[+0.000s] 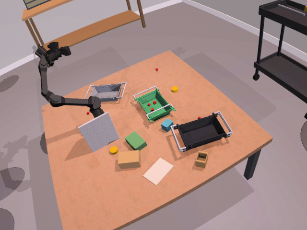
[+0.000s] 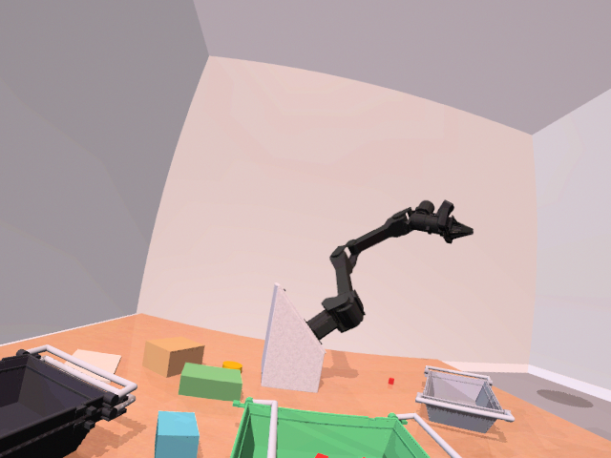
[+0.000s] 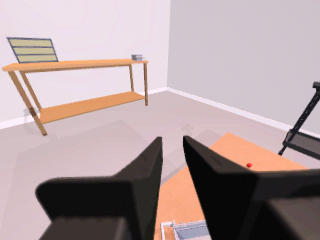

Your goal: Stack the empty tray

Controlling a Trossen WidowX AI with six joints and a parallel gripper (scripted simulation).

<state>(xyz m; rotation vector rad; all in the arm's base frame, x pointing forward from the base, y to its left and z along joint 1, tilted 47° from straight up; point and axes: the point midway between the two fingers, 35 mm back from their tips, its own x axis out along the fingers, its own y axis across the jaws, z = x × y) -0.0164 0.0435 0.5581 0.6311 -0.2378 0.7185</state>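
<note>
Gripper (image 1: pixel 66 51) (image 2: pixel 472 231) (image 3: pixel 172 140) up in the air, fingers a narrow gap apart, nothing between them, tips touching nothing. In the wrist view a strip of floor and table shows between the two dark fingers. Loaded tray, the green tray (image 1: pixel 161 115) (image 2: pixel 335 423), stands on the table (image 1: pixel 99 193) (image 2: pixel 355 394) (image 3: pixel 225 150) well apart from the fingers and lower; three red blocks visible inside from above. One pale bar (image 1: pixel 159 109) (image 2: pixel 272 428) passes over the end nearer the blue block (image 1: pixel 167 124) (image 2: pixel 177 433); the other bar (image 1: pixel 145 90) (image 2: pixel 433 434) sits at the opposite end. Exact tilt of each bar: cannot tell. Two other trays, both empty: grey tray (image 1: pixel 106 99) (image 2: pixel 458 418) (image 3: pixel 192 231), below the fingers' level and seen at the bottom edge of the wrist view, and black tray (image 1: pixel 206 143) (image 2: pixel 34 419), on the far side of the green one from the grey. Which is meant for stacking, cannot tell. No tray rests on the green one's bars. Arm rises from behind the slanted pale stand (image 1: pixel 99 132) (image 2: pixel 293 349); green block (image 1: pixel 135 140) (image 2: pixel 210 382) and tan block (image 1: pixel 129 159) (image 2: pixel 172 355) lie near each other on the table
</note>
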